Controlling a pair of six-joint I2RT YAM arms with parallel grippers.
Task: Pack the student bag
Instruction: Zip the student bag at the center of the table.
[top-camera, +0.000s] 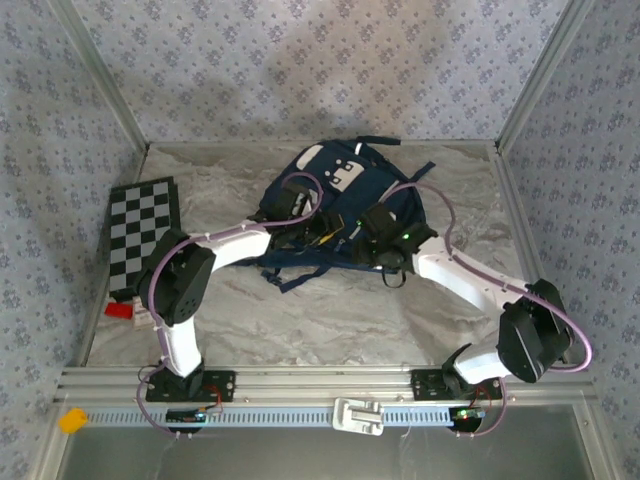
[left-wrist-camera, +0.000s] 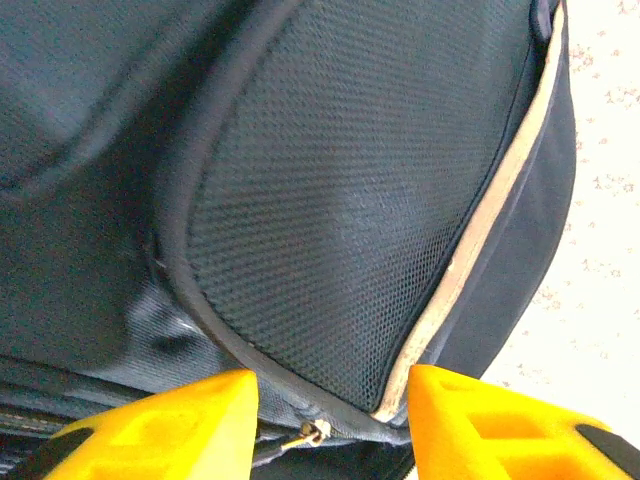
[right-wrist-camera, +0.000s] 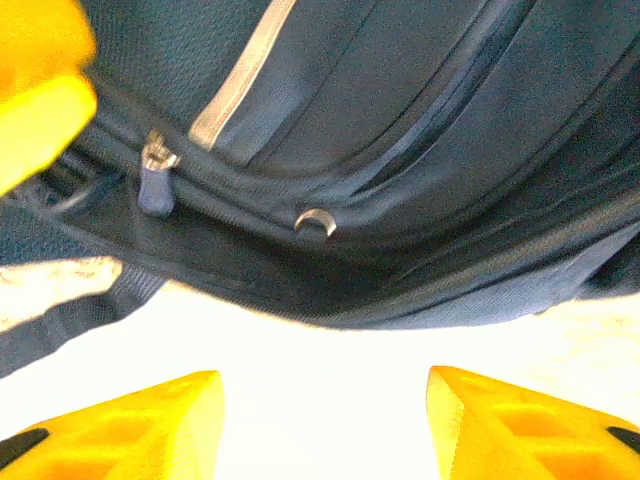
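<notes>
Our left gripper (left-wrist-camera: 330, 400) stands with its yellow fingers (left-wrist-camera: 190, 410) apart. They straddle the lower seam of the student bag (left-wrist-camera: 350, 200), gripping nothing. A small brass zipper pull (left-wrist-camera: 316, 432) sits between them at 6 o'clock in the left wrist view. Above it rises a dark mesh panel (left-wrist-camera: 340, 180), edged at 3 o'clock by a pale stripe (left-wrist-camera: 480, 230).

Our right gripper (right-wrist-camera: 322, 385) is also spread wide and empty, with bare pale table (right-wrist-camera: 320, 350) showing between its tips. At 10 o'clock of that view hangs a grey zipper slider (right-wrist-camera: 155, 180). A small metal ring (right-wrist-camera: 316, 222) sits near the centre on the same seam.

From above, the bag lies flat in the middle of the table, at 12 o'clock from the arm bases, and both grippers meet over its near edge. A checkerboard (top-camera: 145, 235) lies well apart at 9 o'clock of the bag.

We judge the step in hand to be opening a zipper so that packing can begin. To do it well, we should close the left fingers squarely on the pull tab, not on loose fabric. The right gripper should pin the seam nearby, and we should draw the pull along the zip line, not upward.

We can read no writing. The white patch (top-camera: 345, 172) carries dark marks too small to make out.
</notes>
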